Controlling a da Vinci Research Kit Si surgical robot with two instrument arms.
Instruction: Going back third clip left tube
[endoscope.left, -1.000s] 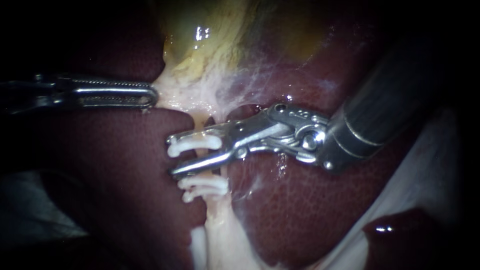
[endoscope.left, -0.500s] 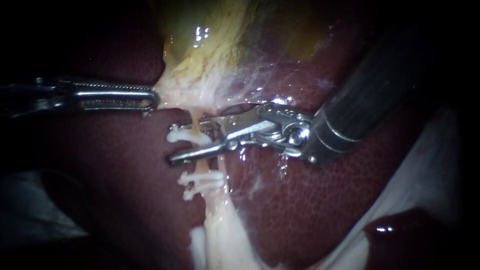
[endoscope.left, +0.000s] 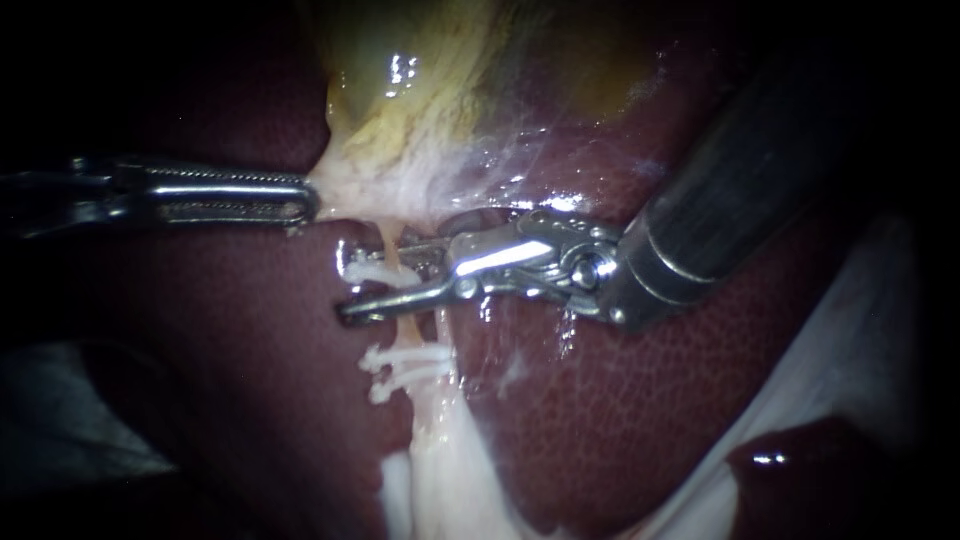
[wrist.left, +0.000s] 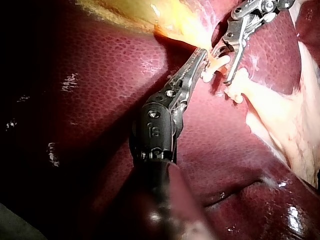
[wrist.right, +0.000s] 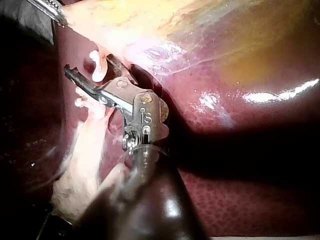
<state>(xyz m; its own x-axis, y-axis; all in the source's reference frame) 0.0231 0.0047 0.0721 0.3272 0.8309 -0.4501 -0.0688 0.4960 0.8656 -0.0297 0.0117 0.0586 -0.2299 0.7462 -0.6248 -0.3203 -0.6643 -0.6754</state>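
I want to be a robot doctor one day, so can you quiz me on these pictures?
1. True or false: the left instrument grips the gallbladder's pale edge.
2. What sits in the right instrument's pincer? A a needle; B a white clip; C nothing.
3. Fill in: the dark red organ beneath everything is the ___.
Key: 1 true; 2 B; 3 liver.

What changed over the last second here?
The right instrument slid slightly left and stayed open around the white clip on the tube. The left instrument kept gripping the gallbladder; the lower clips stayed put.
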